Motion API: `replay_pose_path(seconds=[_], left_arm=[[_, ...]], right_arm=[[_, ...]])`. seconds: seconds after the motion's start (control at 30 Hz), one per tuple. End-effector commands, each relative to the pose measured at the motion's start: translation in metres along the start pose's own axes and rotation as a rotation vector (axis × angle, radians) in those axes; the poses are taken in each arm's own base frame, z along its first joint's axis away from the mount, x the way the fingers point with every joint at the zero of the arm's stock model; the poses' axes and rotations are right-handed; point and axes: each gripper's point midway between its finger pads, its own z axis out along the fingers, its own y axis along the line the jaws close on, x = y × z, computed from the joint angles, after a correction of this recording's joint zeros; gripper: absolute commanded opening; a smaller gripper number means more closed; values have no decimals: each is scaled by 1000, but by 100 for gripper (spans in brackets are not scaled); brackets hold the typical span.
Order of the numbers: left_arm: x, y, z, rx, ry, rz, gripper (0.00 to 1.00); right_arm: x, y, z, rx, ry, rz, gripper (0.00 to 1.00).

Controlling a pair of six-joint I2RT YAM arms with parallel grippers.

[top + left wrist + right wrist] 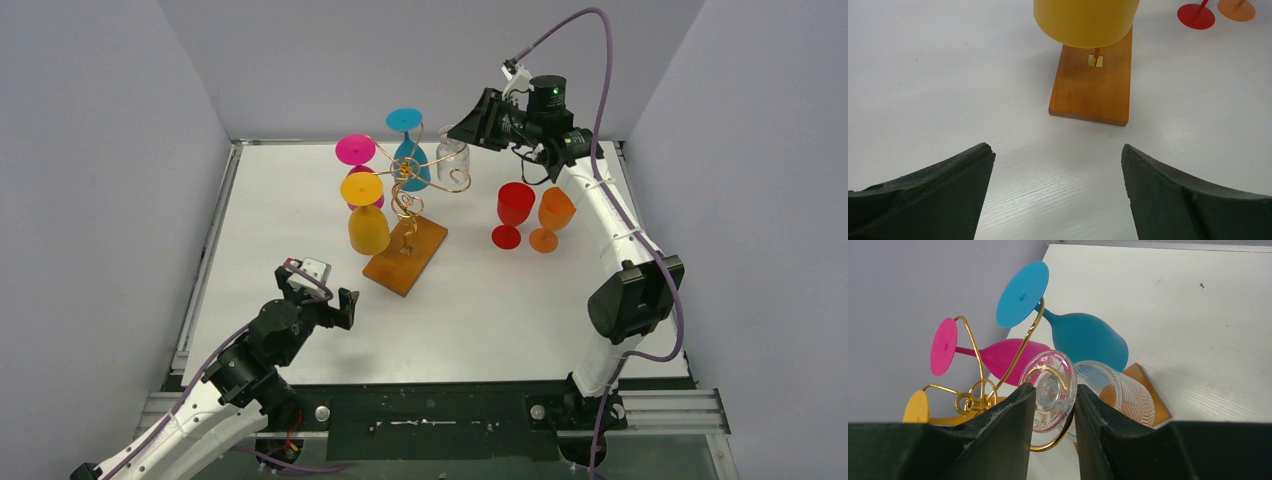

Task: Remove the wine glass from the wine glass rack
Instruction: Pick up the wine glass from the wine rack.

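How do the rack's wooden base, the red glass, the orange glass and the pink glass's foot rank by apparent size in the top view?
1. wooden base: largest.
2. red glass and orange glass: alike, not ranked.
3. pink foot: smallest, though raised nearer the camera.

The left arm is folded low at the near left, the left gripper tilted downward with jaws wide apart. The right arm reaches far, the right gripper closing on the clear wine glass's foot.

No legible text, label, brand or number — anywhere in view.
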Motion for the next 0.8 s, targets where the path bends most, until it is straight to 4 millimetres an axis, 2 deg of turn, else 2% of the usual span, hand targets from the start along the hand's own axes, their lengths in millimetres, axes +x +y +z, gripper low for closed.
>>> replay_pose_path(seconds=[0.0, 0.13, 0.4, 0.5, 0.77], left_arm=[[-33, -3, -4, 19, -94, -20, 97], [-33, -4, -4, 21, -91, -19, 97], [-33, -4, -4, 19, -92, -20, 97], [-32, -4, -4, 20, -91, -19, 97], [-32, -3, -4, 19, -90, -19, 97]], right_arm=[[-12, -5, 2, 73, -37, -56, 32], [-13, -5, 4, 81, -44, -62, 28], [-11, -7, 8, 153, -55, -102, 28], [-12, -11, 8, 181, -58, -107, 36], [-14, -11, 14, 164, -65, -82, 37]])
